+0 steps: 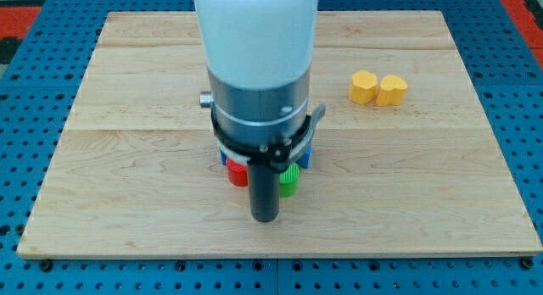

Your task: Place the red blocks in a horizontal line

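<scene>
Near the middle of the tabletop, red block and green block peeking out on either side of the rod, blue just behind; most of the cluster hidden by the arm. No claw on this rig, only my tip, just nearer than the cluster. Best pushed slowly, square through red's centre, clear of green. Yellow blocks side by side, far right.

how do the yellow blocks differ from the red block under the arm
The two yellow blocks lie in full view at the view's upper right, touching side by side; the red block is mostly hidden behind the arm near the middle. Yellow lies far from my tip; red sits just left of it. Both rest on the board.
</scene>
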